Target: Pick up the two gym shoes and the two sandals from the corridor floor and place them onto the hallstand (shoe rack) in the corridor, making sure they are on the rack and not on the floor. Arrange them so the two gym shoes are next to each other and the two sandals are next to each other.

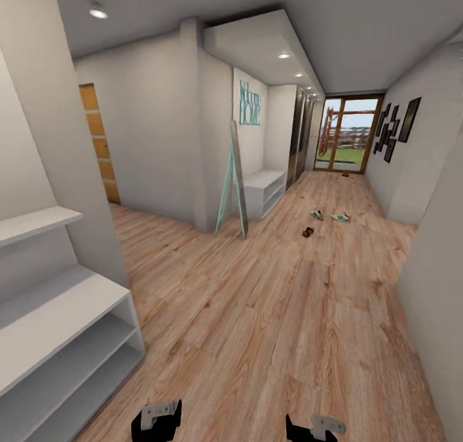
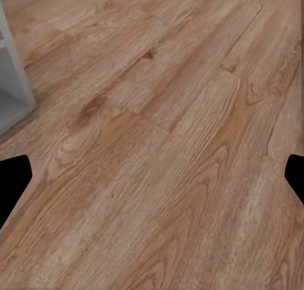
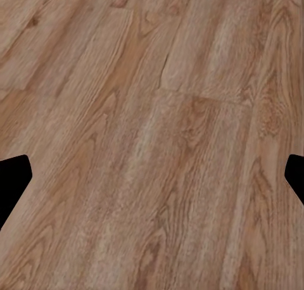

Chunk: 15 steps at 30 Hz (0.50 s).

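2 gym shoes on the corridor floor, 1 dark sandal near them & 1 more small dark thing far down by the glass door, too small to tell what. 2 pale shelf units: 1 hallstand close at left w/ 2 open shelf levels, 1 white unit further along the same wall; also 1 leaning mirror, 1 wall sign. 2 grippers, left gripper & right gripper, approx 5 ceiling lights, 1 cluster of dark frames on the right wall, count unclear.

Far sandals look too small to separate, perhaps touching.
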{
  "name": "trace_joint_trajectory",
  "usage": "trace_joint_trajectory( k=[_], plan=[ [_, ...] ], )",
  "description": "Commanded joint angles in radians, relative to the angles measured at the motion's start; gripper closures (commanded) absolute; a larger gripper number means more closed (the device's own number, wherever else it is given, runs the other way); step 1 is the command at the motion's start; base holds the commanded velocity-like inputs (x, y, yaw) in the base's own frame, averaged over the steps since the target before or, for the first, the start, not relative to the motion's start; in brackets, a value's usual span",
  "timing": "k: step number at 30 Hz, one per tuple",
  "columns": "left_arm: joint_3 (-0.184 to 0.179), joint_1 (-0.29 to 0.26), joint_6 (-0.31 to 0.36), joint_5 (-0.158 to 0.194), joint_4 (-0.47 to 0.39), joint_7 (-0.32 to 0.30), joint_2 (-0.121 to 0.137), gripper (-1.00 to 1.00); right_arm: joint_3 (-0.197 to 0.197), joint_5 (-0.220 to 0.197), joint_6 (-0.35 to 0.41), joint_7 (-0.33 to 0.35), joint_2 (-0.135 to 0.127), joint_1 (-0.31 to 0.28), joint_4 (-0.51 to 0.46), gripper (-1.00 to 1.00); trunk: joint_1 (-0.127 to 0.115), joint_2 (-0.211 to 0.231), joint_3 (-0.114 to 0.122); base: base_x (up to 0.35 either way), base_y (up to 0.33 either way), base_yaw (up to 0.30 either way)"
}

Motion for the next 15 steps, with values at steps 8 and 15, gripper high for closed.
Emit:
trace_joint_trajectory(
  k=[8, 15],
  plan=[
    [0.0, 0.0, 0.0, 0.0, 0.0, 0.0, 0.0, -1.0, 0.0, 0.002, 0.0, 0.0, 0.0, 0.0, 0.0, -1.0, 0.0, 0.0, 0.0, 0.164, 0.0, -0.043],
    [0.0, -0.001, 0.0, 0.0, 0.0, 0.0, 0.0, -1.0, 0.0, 0.002, 0.0, 0.0, 0.0, 0.0, 0.0, -1.0, 0.0, 0.0, 0.0, 0.059, 0.0, -0.015]
  ],
)
